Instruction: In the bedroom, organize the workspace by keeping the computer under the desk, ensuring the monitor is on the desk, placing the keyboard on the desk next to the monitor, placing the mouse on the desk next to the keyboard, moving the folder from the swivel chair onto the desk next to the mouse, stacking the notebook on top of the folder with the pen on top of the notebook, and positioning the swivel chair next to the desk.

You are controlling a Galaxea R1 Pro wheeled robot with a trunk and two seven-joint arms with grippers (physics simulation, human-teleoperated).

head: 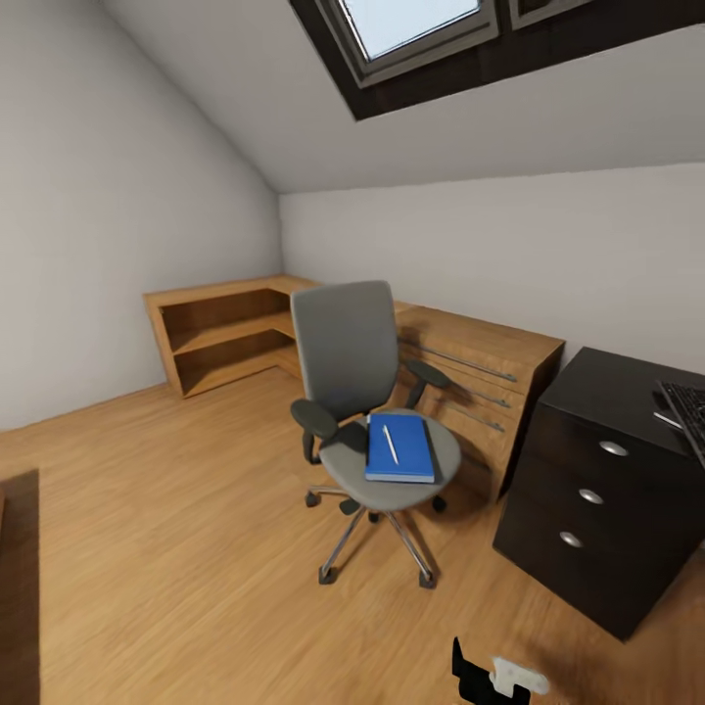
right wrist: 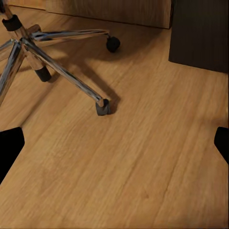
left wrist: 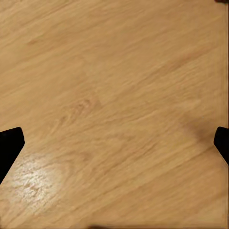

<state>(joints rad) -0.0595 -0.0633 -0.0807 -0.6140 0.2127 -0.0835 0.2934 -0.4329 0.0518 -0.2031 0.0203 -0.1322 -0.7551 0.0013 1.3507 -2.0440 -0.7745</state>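
While the folder (head: 399, 447) lies on the swivel chair (head: 364, 411) seat with the pen (head: 390, 444) on it, near the desk (head: 607, 460), both grippers hang wide open and empty over bare floor (left wrist: 114, 95), ready for pickup.

Glossy wood floor (left wrist: 114, 95), shiny metal swivel chair (head: 377, 411) base, glossy black desk (head: 612, 392).

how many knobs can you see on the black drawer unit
3, in a slanted row down the front of the drawer unit: top knob, middle knob, bottom knob. None looks hidden.
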